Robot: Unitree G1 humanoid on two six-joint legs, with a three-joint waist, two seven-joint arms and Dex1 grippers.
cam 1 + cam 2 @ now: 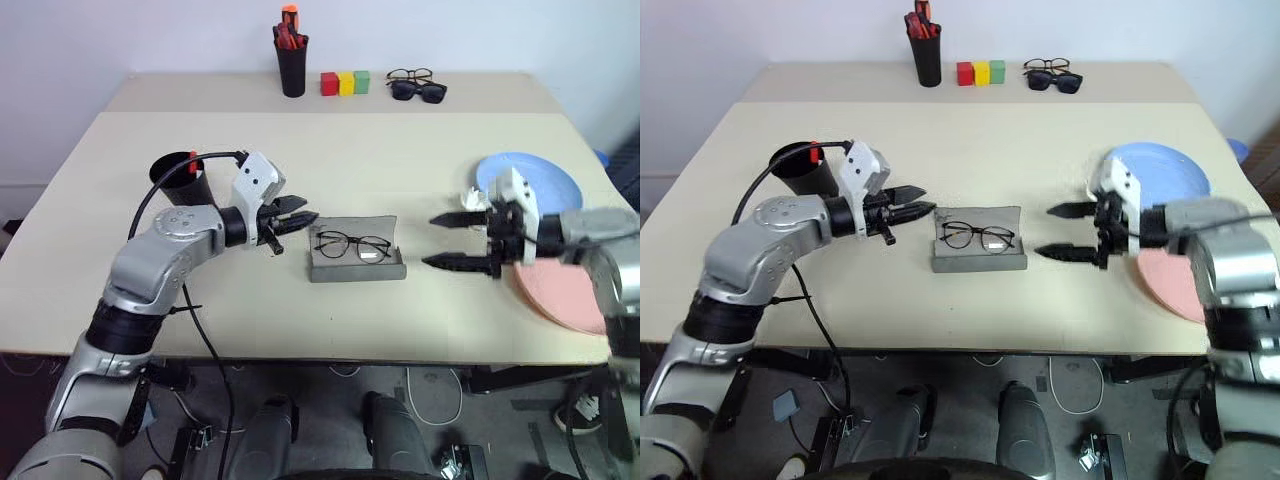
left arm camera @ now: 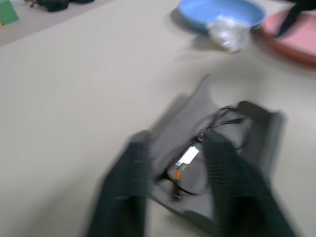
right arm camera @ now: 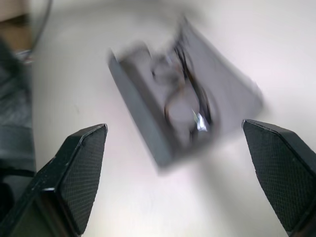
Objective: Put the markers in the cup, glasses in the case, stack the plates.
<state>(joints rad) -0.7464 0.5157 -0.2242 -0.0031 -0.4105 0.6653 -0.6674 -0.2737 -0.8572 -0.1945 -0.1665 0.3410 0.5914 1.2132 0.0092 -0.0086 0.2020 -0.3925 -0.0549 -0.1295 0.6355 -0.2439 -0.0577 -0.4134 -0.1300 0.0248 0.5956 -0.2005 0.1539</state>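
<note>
Two tools empty, right [image 1: 447, 241] wide, left [image 1: 300, 218] partly open

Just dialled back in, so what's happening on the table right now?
The glasses lie in the open grey case mid-table. The left end effector sits partly open just off the case's left end; the right end effector is open and empty on the other side. The blue plate and the pink plate are not stacked; they lie side by side by the right arm. Something red pokes out of the black cup.
</note>
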